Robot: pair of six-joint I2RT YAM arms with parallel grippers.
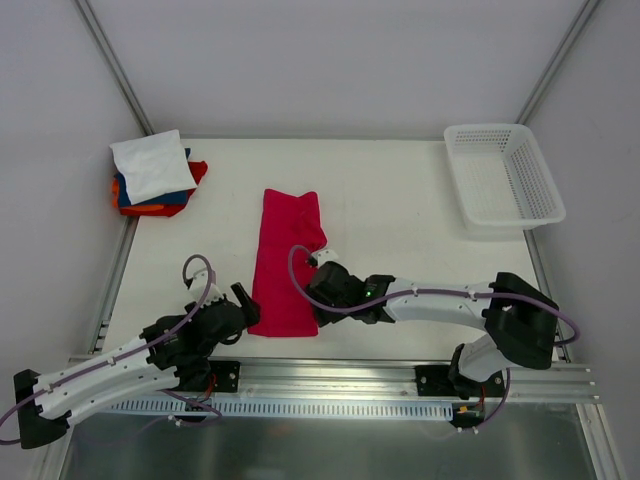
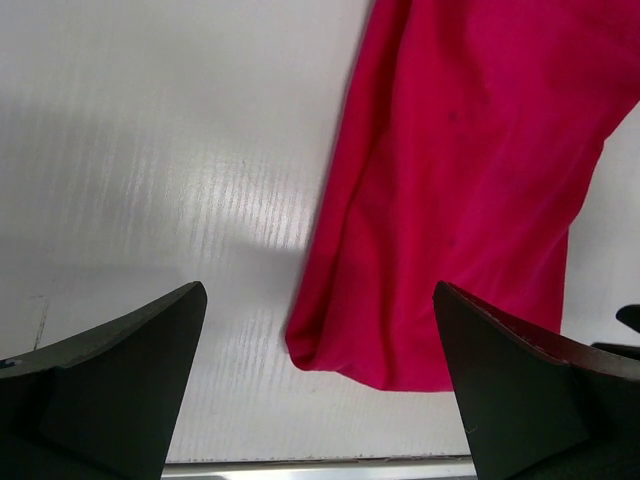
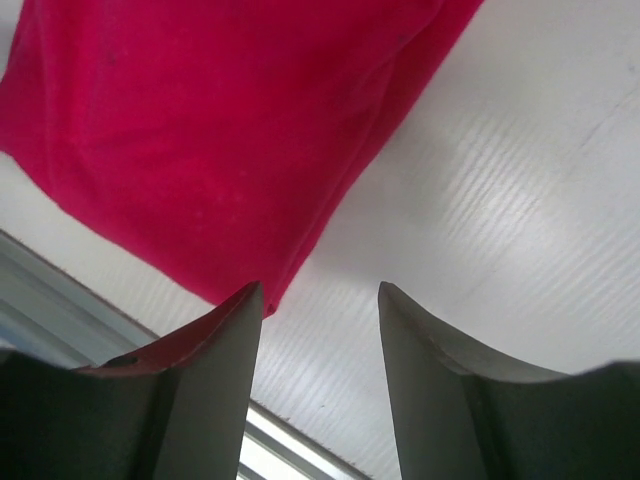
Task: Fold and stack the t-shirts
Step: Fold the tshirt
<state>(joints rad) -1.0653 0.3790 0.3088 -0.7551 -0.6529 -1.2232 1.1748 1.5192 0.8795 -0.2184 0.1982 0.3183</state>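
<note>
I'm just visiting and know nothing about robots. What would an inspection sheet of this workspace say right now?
Surface: white table, no stains seen.
Job's things: crimson shirt folded into a long strip, lying flat mid-table; stack of folded shirts, white on top, far left corner.
Clutter: white mesh basket, far right corner, looks empty.
Hands: left hand open, at the strip's near left corner; right hand open, at its right edge, holding nothing.
Cables: purple cables loop over both arms.
Surroundings: white walls; metal rail along the near edge.
</note>
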